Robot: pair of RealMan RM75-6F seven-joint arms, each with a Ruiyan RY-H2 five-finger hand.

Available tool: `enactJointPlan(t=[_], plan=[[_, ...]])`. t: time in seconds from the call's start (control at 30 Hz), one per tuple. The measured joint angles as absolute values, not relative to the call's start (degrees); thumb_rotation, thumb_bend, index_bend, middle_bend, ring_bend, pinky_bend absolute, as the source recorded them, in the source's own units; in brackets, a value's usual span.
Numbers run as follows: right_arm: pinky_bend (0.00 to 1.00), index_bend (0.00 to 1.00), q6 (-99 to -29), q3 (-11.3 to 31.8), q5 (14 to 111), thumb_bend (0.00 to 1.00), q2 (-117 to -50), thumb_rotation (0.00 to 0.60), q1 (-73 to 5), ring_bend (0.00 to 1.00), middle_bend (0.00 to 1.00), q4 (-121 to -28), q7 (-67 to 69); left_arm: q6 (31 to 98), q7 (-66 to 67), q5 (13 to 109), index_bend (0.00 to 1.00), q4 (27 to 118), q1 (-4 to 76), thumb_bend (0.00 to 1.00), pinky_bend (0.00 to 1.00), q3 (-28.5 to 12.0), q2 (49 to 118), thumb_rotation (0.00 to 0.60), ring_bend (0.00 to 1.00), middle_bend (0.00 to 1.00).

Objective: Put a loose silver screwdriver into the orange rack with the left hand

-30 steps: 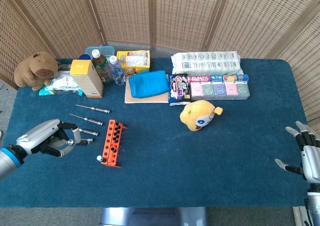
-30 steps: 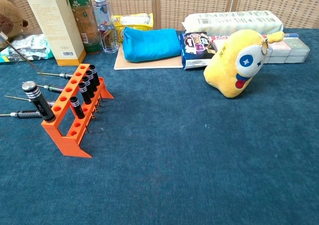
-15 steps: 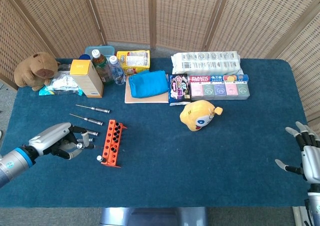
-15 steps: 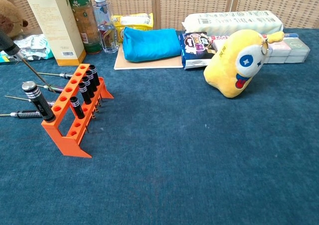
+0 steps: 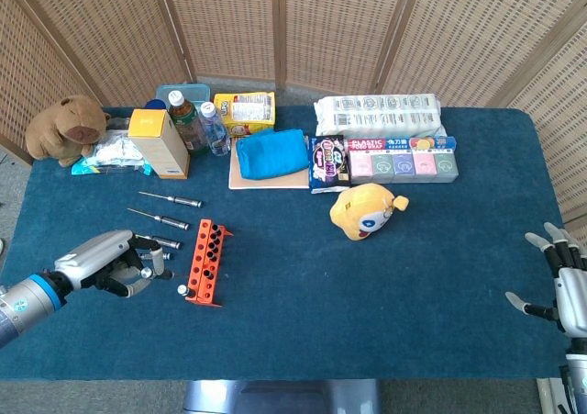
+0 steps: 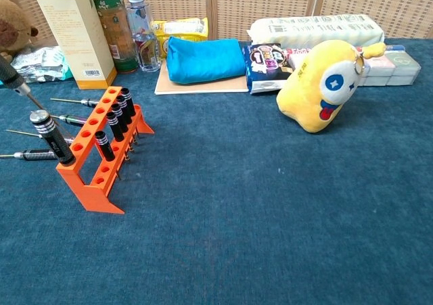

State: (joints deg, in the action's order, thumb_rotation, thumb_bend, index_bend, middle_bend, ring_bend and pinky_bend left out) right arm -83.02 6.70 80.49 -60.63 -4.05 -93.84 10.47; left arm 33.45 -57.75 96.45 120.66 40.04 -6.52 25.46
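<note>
The orange rack (image 5: 205, 261) (image 6: 90, 176) stands left of the table's middle, with several black-handled screwdrivers upright in its holes. My left hand (image 5: 108, 262) is just left of it, high over the cloth, fingers curled around a silver screwdriver (image 6: 20, 90). In the chest view only that tool shows, tilted, its tip pointing down toward the rack's near end. Loose silver screwdrivers (image 5: 171, 198) (image 5: 159, 218) (image 6: 76, 102) lie on the cloth behind and beside the hand. My right hand (image 5: 561, 290) hangs open above the table's right edge, far from everything.
A yellow carton (image 5: 159, 142), bottles (image 5: 187, 120), a blue pouch (image 5: 271, 153), snack packs (image 5: 400, 162) and a brown plush (image 5: 66, 128) line the back. A yellow plush toy (image 5: 365, 209) sits right of centre. The blue cloth (image 5: 385, 295) covers the table.
My left hand has shifted slightly right toward the rack with the screwdriver. In the chest view the tool has come further into frame. The right hand is still.
</note>
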Motion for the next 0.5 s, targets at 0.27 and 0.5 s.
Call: enactJointPlan(t=[0.27,0.5], plan=[[0.0,0.18,-82.95,6.89,80.17,0.02,-60.7,0.6,-4.06,0.0,0.06,-93.7,10.23,32.91,-57.86,96.27,0.53,120.36,41.1,0.42,0.97,-6.24,26.22,0.6,1.0,1.0],[0.0,0.18,-82.99,7.0,80.11,0.03,-60.63,0.6,-4.02,0.0,0.06,-93.77,10.49,32.3,-56.8,95.17,0.53,120.85,41.99,0.42,0.97,-6.55,26.36,0.6,1.0,1.0]])
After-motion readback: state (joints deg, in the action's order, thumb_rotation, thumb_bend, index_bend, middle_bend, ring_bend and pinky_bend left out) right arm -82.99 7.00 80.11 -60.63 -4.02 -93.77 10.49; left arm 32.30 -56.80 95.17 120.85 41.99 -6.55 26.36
